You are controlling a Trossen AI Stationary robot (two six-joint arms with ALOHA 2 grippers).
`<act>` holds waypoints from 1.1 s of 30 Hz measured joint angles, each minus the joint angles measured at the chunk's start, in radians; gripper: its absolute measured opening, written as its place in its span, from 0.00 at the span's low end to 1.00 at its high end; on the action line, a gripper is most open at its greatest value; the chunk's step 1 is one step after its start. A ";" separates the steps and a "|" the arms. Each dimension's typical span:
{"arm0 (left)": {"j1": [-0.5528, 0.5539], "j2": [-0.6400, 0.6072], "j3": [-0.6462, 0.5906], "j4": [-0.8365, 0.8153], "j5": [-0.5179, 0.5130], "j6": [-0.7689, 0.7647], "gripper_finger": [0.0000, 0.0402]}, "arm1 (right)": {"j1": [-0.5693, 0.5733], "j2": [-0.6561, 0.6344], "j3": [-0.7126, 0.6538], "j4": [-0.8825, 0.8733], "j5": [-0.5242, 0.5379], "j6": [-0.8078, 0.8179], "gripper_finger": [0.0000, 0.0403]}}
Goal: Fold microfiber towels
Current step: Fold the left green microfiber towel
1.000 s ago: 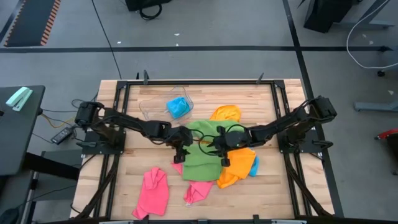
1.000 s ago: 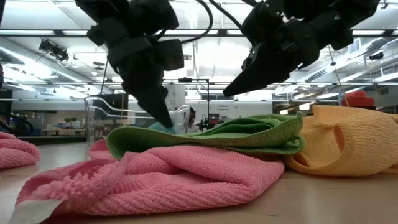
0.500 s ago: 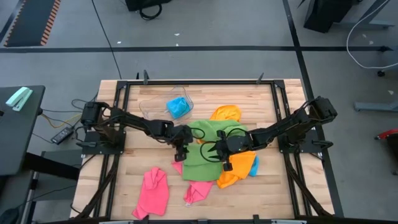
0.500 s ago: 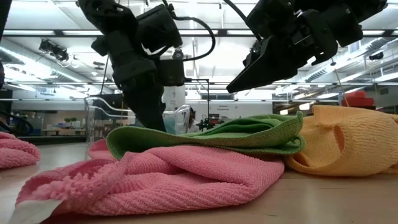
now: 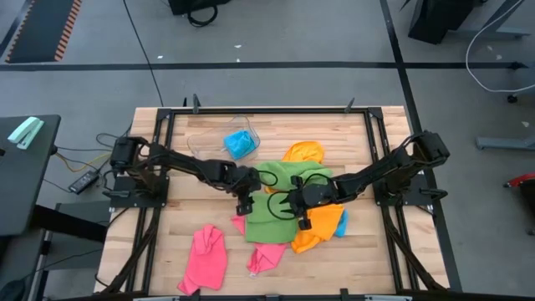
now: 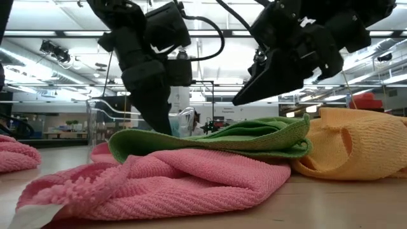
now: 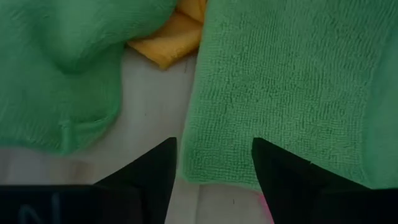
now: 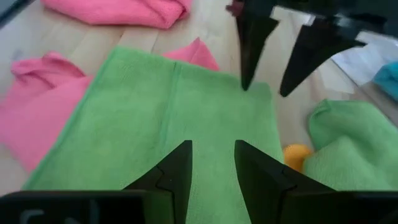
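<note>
Nearest the table's front edge: a crumpled pink microfiber towel [image 5: 205, 257], and a second pink towel [image 5: 266, 255] poking out from under the pile. Mid-table, a green microfiber towel [image 5: 272, 213] spread flat with one fold line showing — fine looped nap, neat hemmed edge. Beside it and partly beneath, an orange towel [image 5: 319, 231] with a sliver of sky blue cloth [image 5: 342, 223], mostly covered. Left gripper [image 5: 243, 204] at the green towel's left edge, fingers about half open, empty, tips just above the cloth. Right gripper [image 5: 292, 209] low over the green towel's middle, fingers narrowly parted, gripping nothing. Farther back, a second green cloth bunched [image 8: 342, 140], another orange towel [image 5: 303, 153], then a blue towel [image 5: 241, 144] inside the clear plastic tub [image 5: 199, 144] — rim hard to make out.
</note>
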 joint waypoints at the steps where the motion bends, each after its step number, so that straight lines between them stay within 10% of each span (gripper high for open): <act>1: 0.000 0.005 0.000 0.002 0.000 0.016 0.55 | 0.000 0.000 0.000 -0.003 0.006 -0.003 0.32; 12: 0.000 0.029 0.001 0.259 -0.090 0.160 0.48 | -0.031 0.000 -0.106 0.091 0.062 -0.037 0.32; 33: 0.124 0.025 0.027 0.266 -0.133 0.504 0.41 | -0.286 -0.002 -0.139 0.468 0.041 -0.204 0.32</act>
